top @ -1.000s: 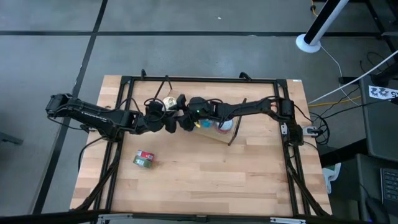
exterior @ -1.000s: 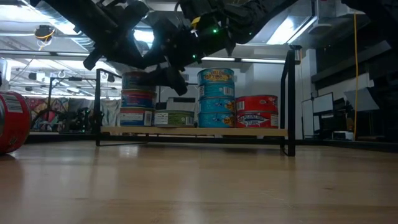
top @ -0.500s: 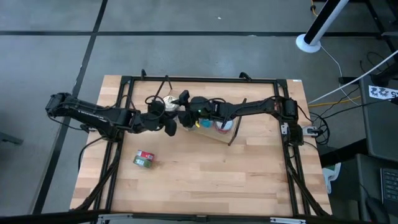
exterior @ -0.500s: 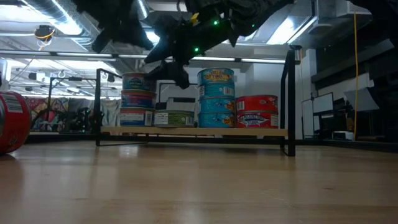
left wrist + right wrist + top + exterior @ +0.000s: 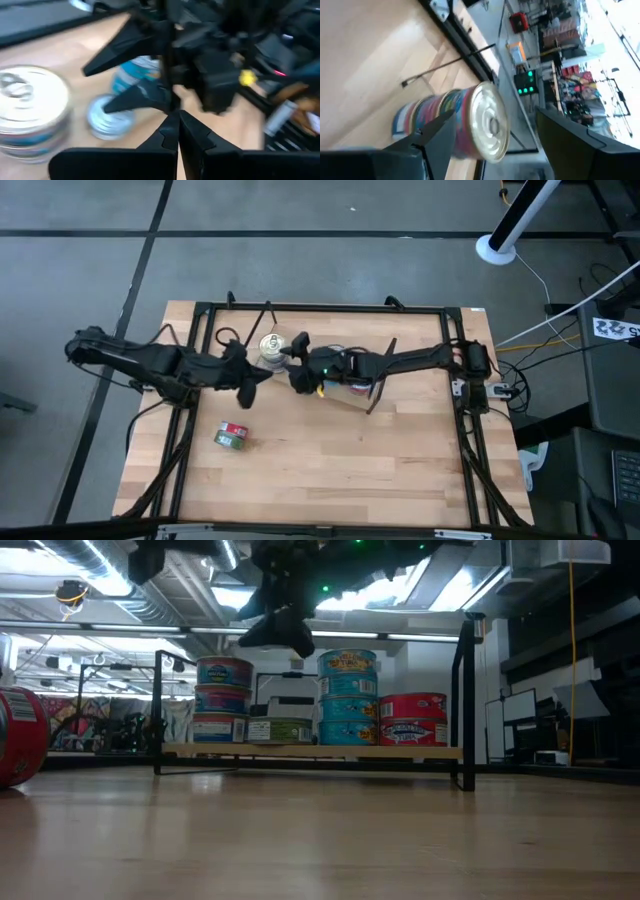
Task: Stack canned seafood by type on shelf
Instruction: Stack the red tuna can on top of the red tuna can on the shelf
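The left end effector (image 5: 250, 376) is pressed together, the right end effector (image 5: 297, 366) spread and empty — both crowd the shelf (image 5: 312, 752), so a stray swing could topple the stacked cans (image 5: 348, 698).

The shelf (image 5: 310, 751) stood on the desk (image 5: 330, 470) toward its far side. On it, 4 stacks of tins (image 5: 349, 697) sat side by side. 2 tins (image 5: 232, 437) lay apart on the desk, nearer and to the left.

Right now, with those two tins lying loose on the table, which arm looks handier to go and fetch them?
Probably the left. The left gripper is empty, shut, and nearest the loose red and green tins on the tabletop. The right gripper, open, hangs over the shelf by the stacked tins, farther away.
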Robot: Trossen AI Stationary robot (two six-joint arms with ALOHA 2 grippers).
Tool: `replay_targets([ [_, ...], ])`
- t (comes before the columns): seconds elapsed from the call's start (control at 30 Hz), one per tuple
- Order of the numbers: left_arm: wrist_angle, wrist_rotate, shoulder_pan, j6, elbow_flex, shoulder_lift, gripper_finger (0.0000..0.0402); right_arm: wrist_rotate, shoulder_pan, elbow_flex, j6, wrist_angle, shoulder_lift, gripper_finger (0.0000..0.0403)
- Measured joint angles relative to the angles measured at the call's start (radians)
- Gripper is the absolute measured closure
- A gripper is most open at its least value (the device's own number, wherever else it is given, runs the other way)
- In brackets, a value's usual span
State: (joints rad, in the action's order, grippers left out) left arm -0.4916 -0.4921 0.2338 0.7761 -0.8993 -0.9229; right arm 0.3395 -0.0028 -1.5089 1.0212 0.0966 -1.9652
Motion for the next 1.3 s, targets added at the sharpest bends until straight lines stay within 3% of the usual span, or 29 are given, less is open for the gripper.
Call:
replay_targets([
  [0.23,-0.005,0.230,0.049,-0.046,0.000,0.058,0.0398,0.199,0.091,0.001,-0.124,-0.261,0.039,0.0132],
  [0.53,-0.084,0.438,0.094,0.016,0.000,0.028,0.0397,0.219,0.187,0.001,-0.508,-0.585,0.207,0.0132],
  [0.67,-0.082,0.472,0.110,0.043,0.000,-0.002,0.0376,0.218,0.229,0.001,-0.624,-0.669,0.257,0.0132],
  [0.83,-0.100,0.479,0.128,0.034,0.000,-0.035,0.0316,0.169,0.276,0.000,-0.732,-0.680,0.290,0.0132],
  [1.1,-0.402,0.533,0.143,-0.062,0.000,-0.060,0.0230,-0.001,0.329,0.000,-0.856,-0.704,0.289,0.0132],
  [1.3,-0.558,0.511,0.145,-0.166,0.001,-0.094,0.0199,-0.020,0.354,0.000,-0.897,-0.711,0.289,0.0132],
])
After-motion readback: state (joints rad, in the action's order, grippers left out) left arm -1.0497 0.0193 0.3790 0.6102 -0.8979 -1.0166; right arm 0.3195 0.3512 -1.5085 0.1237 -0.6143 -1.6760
